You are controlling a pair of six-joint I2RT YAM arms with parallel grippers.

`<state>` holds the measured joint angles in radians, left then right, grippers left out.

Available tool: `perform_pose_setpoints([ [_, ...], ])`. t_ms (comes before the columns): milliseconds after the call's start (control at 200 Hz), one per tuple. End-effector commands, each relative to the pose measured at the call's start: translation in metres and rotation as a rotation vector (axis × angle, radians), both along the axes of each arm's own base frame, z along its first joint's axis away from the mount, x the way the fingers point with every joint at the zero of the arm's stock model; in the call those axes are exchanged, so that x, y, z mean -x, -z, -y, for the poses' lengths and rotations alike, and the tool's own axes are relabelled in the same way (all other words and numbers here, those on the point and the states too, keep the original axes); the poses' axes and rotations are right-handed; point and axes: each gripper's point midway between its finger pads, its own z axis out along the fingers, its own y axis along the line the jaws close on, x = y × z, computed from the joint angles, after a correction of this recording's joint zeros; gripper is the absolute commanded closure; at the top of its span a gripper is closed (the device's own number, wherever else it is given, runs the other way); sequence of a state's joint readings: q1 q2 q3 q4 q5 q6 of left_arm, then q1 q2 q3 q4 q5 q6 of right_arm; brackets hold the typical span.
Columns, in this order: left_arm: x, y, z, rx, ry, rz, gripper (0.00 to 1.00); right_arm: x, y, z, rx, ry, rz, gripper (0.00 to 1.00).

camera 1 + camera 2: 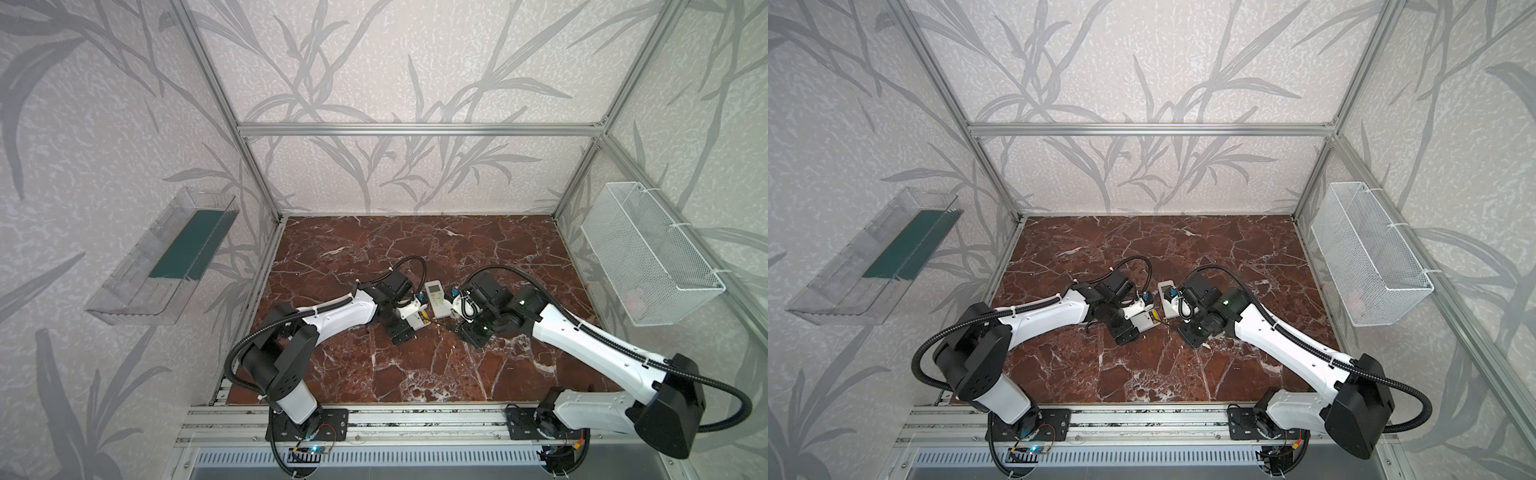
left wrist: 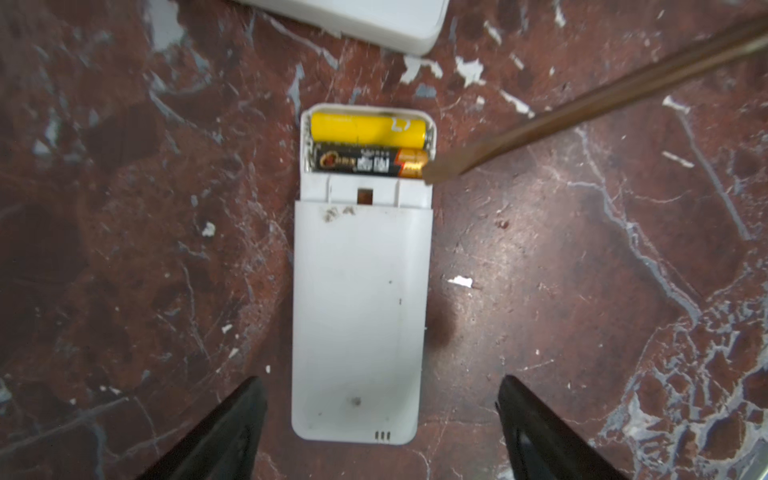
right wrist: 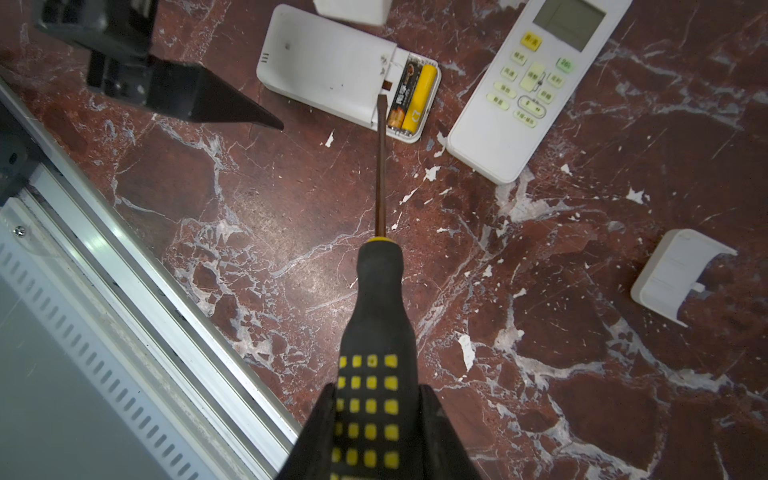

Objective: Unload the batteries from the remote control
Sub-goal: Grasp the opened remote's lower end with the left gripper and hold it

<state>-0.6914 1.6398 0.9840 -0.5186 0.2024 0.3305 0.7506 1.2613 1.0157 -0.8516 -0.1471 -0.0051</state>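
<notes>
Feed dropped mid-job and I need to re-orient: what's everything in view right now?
Open remote: one, white, face down on the table.
Batteries: two, yellow and black-and-gold, in its uncovered bay.
Second remote: one, white, face up beside it.
Loose cover: one, white, on the table.
Screwdriver: one, black-and-yellow handle, tip at the black-and-gold battery.
Clear bin: one, left wall.
Wire basket: one, white, right wall.
Left claw: open over the open remote.
Right claw: shut on the screwdriver.

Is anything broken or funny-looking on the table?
Nothing looks broken. The small remote lies face down with its battery bay open, and a loose white cover lies apart. Its two batteries do not match: one yellow, one black and gold. The screwdriver tip is at the black one's end.
</notes>
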Motion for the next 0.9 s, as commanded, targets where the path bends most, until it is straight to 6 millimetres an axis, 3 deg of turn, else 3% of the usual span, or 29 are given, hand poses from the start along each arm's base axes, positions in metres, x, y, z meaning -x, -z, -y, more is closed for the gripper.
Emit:
perform_pose_setpoints([
  [0, -0.005, 0.004, -0.005, -0.035, -0.050, 0.016, 0.12, 0.000, -0.002, -0.002, -0.023, -0.016, 0.025, 1.00],
  [145, -0.005, 0.011, -0.005, -0.056, -0.099, -0.027, 0.17, -0.002, -0.002, -0.002, -0.019, -0.016, 0.034, 1.00],
  [365, -0.019, -0.010, 0.017, 0.103, -0.227, 0.017, 0.18, -0.003, -0.003, -0.001, -0.022, -0.023, 0.052, 1.00],
  [550, -0.026, 0.007, 0.003, 0.046, -0.286, 0.060, 0.17, -0.001, -0.003, 0.000, -0.032, -0.029, 0.060, 1.00],
  [895, -0.015, 0.025, 0.004, 0.086, -0.322, 0.009, 0.19, -0.001, -0.003, 0.002, 0.000, -0.034, 0.048, 1.00],
])
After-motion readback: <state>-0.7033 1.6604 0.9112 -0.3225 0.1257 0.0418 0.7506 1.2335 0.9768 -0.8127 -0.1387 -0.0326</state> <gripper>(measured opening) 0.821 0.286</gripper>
